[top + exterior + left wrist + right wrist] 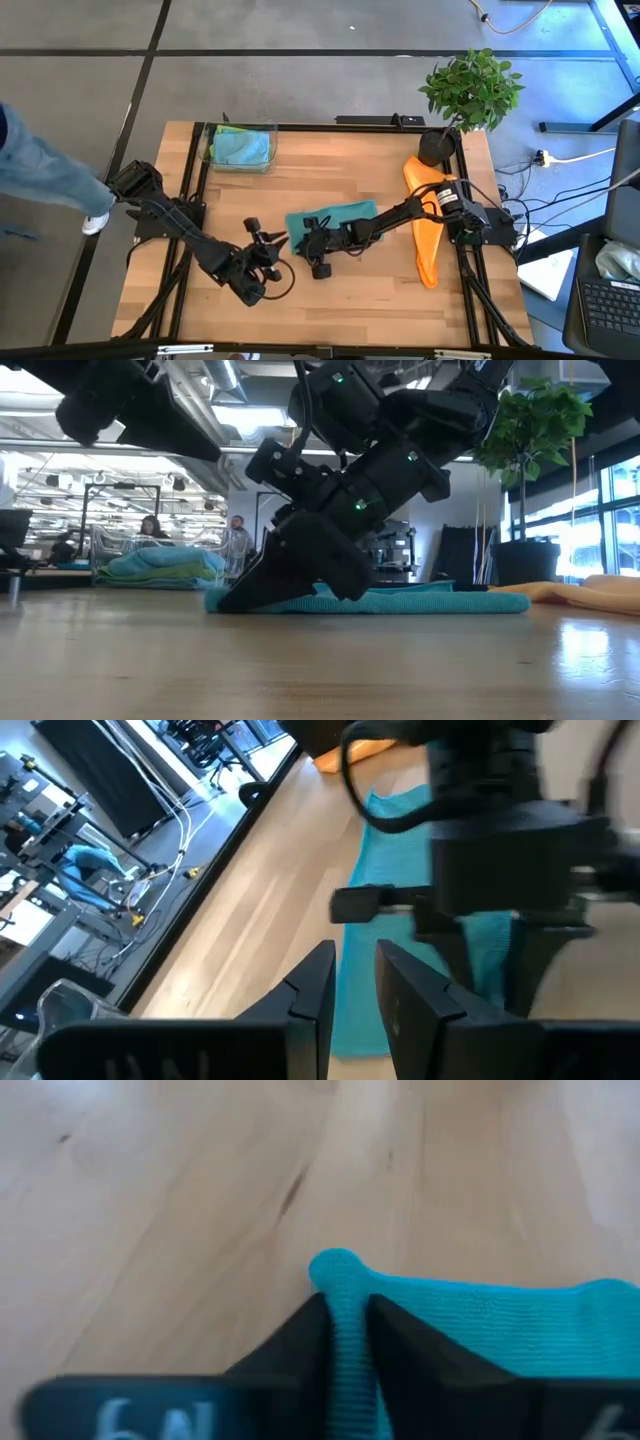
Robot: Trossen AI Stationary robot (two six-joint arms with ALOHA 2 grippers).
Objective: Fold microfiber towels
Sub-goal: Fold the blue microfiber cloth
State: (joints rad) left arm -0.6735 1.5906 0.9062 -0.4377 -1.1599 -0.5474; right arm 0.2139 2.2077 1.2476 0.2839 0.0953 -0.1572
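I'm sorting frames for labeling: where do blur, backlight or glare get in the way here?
Right wrist view: the fingers are close and soft-edged, but the teal towel pinched between them is readable. Left wrist view: the right arm is motion-blurred. Low view: bright windows leave the arms in dark silhouette, and the table shows sheen. High view: evenly lit and sharp.

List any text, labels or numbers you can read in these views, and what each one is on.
None can be read for certain.
Pale markings on the right gripper, which pinches the teal towel edge: blurred, unreadable.
Laptop keys beside the table: too small.
No marks on the left gripper.
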